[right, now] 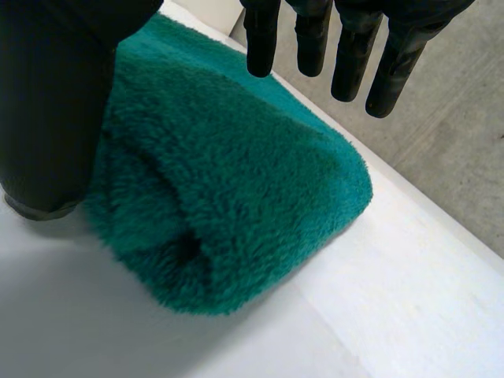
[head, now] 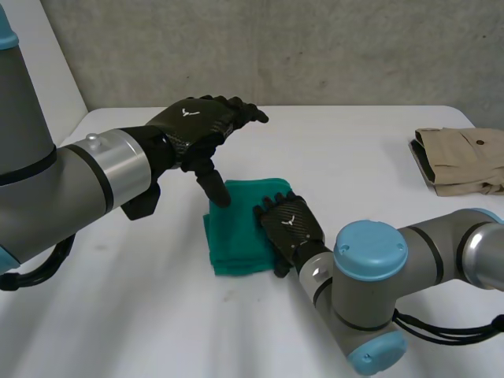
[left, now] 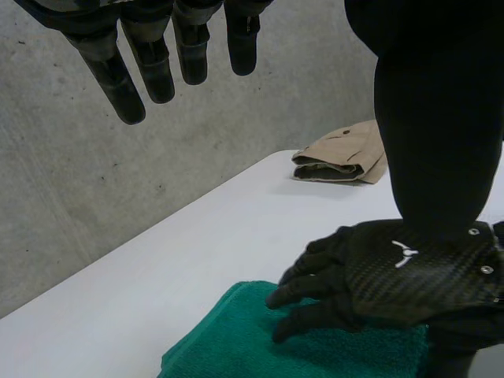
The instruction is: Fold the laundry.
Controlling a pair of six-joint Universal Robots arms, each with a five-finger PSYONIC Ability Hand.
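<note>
A white table (head: 118, 315) stands before a rough grey concrete wall (head: 315, 47). Nearest the head camera, the robot's right arm reaches in from the near right. Its black right hand (head: 290, 224) lies palm down on the right part of a folded dark-green terry towel (head: 236, 228). In the left wrist view this right hand (left: 394, 276) rests on the towel (left: 236, 339) with its fingers stretched forward and only slightly bent, gripping nothing. The right wrist view shows its fingers (right: 311, 39) straight and a little apart over the plush towel (right: 236, 197), whose rounded folded edge faces the camera.

The towel sits near the middle of the table, folded into a thick rectangle with its layered edges on the near side.

Beyond it, the black left hand (head: 201, 122) hovers over the towel's far left corner. Its fingers (left: 150, 63) are straight, spread and holding nothing. The thumb points down at that corner; whether it touches the cloth cannot be told.

Farther off, at the table's far right edge and well apart from the towel, lies a folded tan garment (head: 461, 157).
</note>
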